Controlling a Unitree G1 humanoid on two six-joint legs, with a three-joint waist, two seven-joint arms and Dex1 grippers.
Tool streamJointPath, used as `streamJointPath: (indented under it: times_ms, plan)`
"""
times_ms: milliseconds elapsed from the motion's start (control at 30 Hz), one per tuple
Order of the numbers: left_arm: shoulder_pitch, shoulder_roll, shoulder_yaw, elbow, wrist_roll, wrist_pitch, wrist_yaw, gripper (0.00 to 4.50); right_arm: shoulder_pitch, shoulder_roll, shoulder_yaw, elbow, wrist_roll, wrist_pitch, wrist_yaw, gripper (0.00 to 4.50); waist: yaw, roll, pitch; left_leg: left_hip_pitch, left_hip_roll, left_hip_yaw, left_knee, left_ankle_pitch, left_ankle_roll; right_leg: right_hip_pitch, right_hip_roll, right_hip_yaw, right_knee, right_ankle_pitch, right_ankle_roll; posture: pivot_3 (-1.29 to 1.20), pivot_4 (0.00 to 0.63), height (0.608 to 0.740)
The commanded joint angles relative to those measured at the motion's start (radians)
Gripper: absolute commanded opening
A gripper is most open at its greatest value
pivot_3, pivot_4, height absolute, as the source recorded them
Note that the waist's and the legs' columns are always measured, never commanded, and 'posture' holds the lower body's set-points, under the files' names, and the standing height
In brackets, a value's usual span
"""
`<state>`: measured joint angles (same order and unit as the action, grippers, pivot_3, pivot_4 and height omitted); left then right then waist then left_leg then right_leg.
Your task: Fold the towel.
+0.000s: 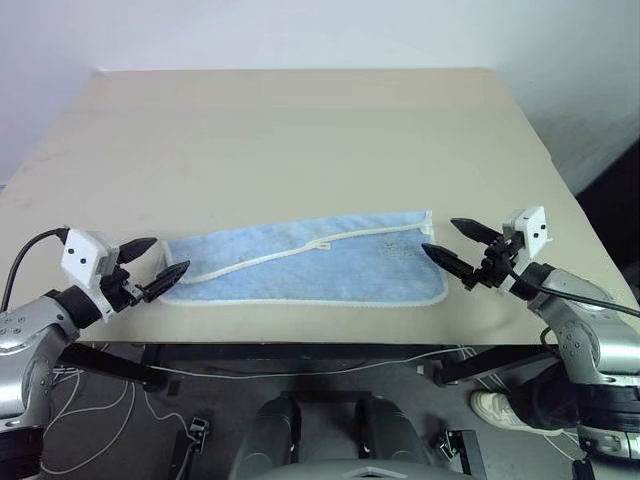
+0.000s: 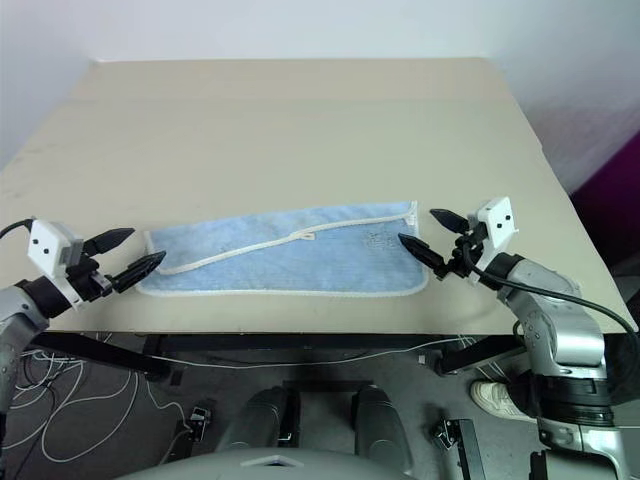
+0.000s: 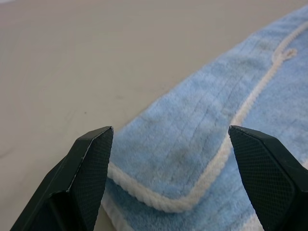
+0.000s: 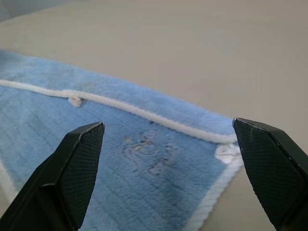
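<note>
The towel (image 1: 310, 265) lies folded once on the table (image 1: 300, 130) near its front edge (white hem running along the top layer). The left hand (image 1: 158, 262) and right hand (image 1: 462, 248) flank its ends, fingers spread, holding nothing.

I can't read any text; the towel (image 4: 120, 183) bears a faint stitched motif that I can't decipher.
</note>
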<state>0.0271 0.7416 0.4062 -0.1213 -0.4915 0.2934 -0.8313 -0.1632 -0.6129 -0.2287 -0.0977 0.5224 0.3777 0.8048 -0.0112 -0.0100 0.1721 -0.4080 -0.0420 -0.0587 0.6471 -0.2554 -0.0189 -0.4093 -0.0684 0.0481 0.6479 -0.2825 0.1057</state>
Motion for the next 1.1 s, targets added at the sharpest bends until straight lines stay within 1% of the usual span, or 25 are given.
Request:
streamJointPath:
  times_ms: [33, 333, 733, 867, 967, 1100]
  plan:
    - [-0.017, 0.007, -0.004, -0.023, 0.003, -0.002, 0.0, 4.01, 0.0, 0.006, -0.021, -0.046, 0.012, -0.013, -0.009, 4.5, -0.001, 0.0, 0.0, 0.0, 0.0, 0.0, 0.0, 0.0, 0.0, 0.0, 0.0, 0.0, 0.0, 0.0, 0.0, 0.0, 0.15, 0.74]
    - [-0.012, 0.014, -0.008, -0.022, 0.02, -0.007, 0.003, 4.01, -0.02, 0.039, 0.001, -0.038, 0.002, -0.029, -0.022, 4.5, -0.001, 0.0, 0.0, 0.0, 0.0, 0.0, 0.0, 0.0, 0.0, 0.0, 0.0, 0.0, 0.0, 0.0, 0.0, 0.0, 0.15, 0.74]
    - [-0.022, 0.014, -0.003, 0.074, 0.069, -0.042, -0.004, 4.01, -0.016, 0.045, 0.011, -0.041, -0.003, -0.04, -0.02, 4.5, -0.001, 0.0, 0.0, 0.0, 0.0, 0.0, 0.0, 0.0, 0.0, 0.0, 0.0, 0.0, 0.0, 0.0, 0.0, 0.0, 0.15, 0.74]
    - [-0.02, 0.052, 0.016, 0.11, 0.072, -0.052, -0.042, 4.01, -0.011, 0.058, 0.013, -0.059, -0.004, -0.034, -0.046, 4.5, -0.001, 0.0, 0.0, 0.0, 0.0, 0.0, 0.0, 0.0, 0.0, 0.0, 0.0, 0.0, 0.0, 0.0, 0.0, 0.0, 0.15, 0.74]
    - [-0.053, 0.087, 0.007, 0.146, 0.073, -0.053, -0.07, 4.01, 0.013, 0.067, 0.011, -0.06, -0.01, -0.051, -0.054, 4.5, 0.001, 0.0, 0.0, 0.0, 0.0, 0.0, 0.0, 0.0, 0.0, 0.0, 0.0, 0.0, 0.0, 0.0, 0.0, 0.0, 0.15, 0.74]
    - [-0.086, 0.183, -0.052, 0.219, 0.107, -0.137, -0.23, 4.01, 0.036, 0.102, 0.026, -0.068, -0.019, -0.067, -0.082, 4.5, -0.002, 0.0, 0.0, 0.0, 0.0, 0.0, -0.001, 0.0, 0.0, 0.0, 0.0, 0.0, 0.0, 0.0, 0.0, 0.0, 0.15, 0.74]
